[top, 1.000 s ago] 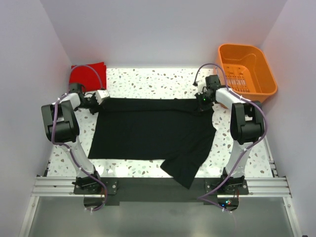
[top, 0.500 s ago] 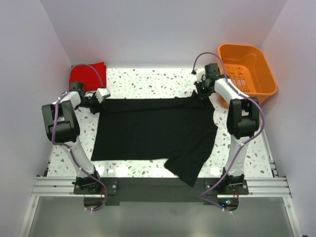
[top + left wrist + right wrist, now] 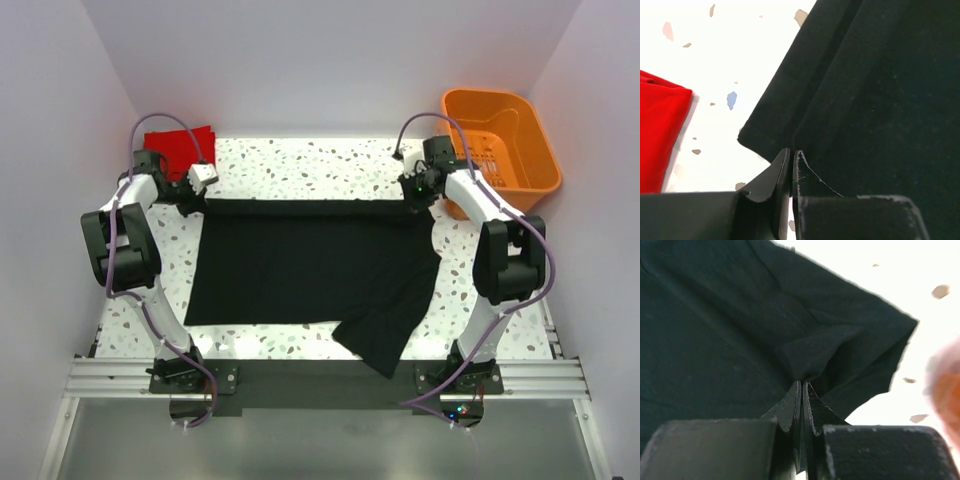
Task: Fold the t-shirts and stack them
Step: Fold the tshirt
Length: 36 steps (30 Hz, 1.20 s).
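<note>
Both pincers are closed on cloth. The left pincer (image 3: 197, 197) grips the black t-shirt (image 3: 310, 260) at its far left corner, at about 10 o'clock on the bench (image 3: 300, 165). In the left wrist view its two dark fingers are pressed almost together where the hemmed edge of the shirt meets them. The right pincer (image 3: 415, 193) grips the same shirt at its far right corner, at about 2 o'clock. The right wrist view shows the cloth gathered into a small peak right at the closed fingertips. Seen from above, the black t-shirt lies spread across the middle of the white speckled bench, and its far edge runs in a straight line between the two pincers. Its left and near edges lie fairly flat. On the right side the cloth is rumpled, and a loose flap trails toward 5 o'clock, reaching the near edge of the bench. The red t-shirt (image 3: 180, 145) is a small folded rectangle in the far left corner at about 11 o'clock, behind the left arm. It lies near the black shirt's corner but apart from it, with bare bench between them in the left wrist view. An orange basket (image 3: 500, 140) stands at about 1 o'clock, just beyond the right arm, at the far right corner of the bench.
</note>
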### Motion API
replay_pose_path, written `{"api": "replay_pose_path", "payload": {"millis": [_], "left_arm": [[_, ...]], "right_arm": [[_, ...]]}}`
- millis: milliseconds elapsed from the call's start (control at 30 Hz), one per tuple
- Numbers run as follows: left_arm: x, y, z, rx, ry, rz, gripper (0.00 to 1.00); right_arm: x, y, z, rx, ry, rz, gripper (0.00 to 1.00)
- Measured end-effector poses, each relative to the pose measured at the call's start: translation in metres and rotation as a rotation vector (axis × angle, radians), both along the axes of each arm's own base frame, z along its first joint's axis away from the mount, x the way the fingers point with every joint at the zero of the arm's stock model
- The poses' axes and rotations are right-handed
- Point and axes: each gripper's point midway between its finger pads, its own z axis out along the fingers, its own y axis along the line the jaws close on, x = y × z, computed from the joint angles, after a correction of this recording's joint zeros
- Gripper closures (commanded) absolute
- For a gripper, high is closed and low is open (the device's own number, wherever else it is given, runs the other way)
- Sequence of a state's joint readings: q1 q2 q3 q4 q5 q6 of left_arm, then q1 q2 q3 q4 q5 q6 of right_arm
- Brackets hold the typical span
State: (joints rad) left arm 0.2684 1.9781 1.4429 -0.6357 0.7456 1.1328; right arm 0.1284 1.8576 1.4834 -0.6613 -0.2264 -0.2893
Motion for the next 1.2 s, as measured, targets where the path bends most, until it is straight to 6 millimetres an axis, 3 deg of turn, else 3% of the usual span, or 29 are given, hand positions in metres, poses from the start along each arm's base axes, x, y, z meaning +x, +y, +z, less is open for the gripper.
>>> {"api": "replay_pose_path", "payload": {"millis": [133,367,467,500,567,600,633,700,833,900,967,1100,1200], "left_arm": [[-0.007,-0.001,-0.007,0.002,0.017,-0.010,1.00],[-0.018,0.000,-0.028,0.020,0.066,-0.012,1.00],[-0.019,0.002,-0.037,0.031,0.083,-0.010,0.83],[-0.019,0.003,-0.039,0.033,0.087,-0.011,0.73],[-0.021,0.003,-0.043,0.036,0.099,-0.015,0.67],[-0.023,0.003,-0.044,0.037,0.105,-0.021,0.59],[-0.024,0.002,-0.043,0.037,0.108,-0.029,0.53],[-0.024,-0.001,-0.036,0.020,0.113,-0.039,0.45],[-0.013,-0.015,-0.005,-0.006,0.073,-0.069,0.44],[-0.005,-0.033,0.015,-0.016,0.036,-0.085,0.44],[0.003,-0.067,0.036,-0.032,-0.008,-0.121,0.43],[0.014,-0.163,0.065,-0.119,-0.045,-0.192,0.39],[0.017,-0.234,0.077,-0.204,-0.024,-0.221,0.36]], "right_arm": [[-0.017,-0.002,-0.023,-0.008,0.065,0.001,1.00],[-0.028,0.003,-0.046,-0.016,0.113,0.014,1.00],[-0.032,0.005,-0.057,-0.023,0.142,0.022,0.99],[-0.033,0.006,-0.061,-0.024,0.151,0.025,0.95],[-0.036,0.006,-0.067,-0.029,0.180,0.027,0.87],[-0.037,0.006,-0.070,-0.030,0.191,0.028,0.81],[-0.039,0.006,-0.070,-0.031,0.200,0.027,0.64],[-0.040,0.006,-0.066,-0.030,0.214,0.028,0.52],[-0.039,0.007,-0.047,-0.010,0.211,0.027,0.47],[-0.039,0.007,-0.033,0.010,0.199,0.017,0.48],[-0.038,0.006,-0.020,0.030,0.181,-0.002,0.50],[-0.024,-0.001,-0.002,0.075,0.152,-0.064,0.52],[-0.013,-0.005,-0.001,0.102,0.152,-0.104,0.51]]}}
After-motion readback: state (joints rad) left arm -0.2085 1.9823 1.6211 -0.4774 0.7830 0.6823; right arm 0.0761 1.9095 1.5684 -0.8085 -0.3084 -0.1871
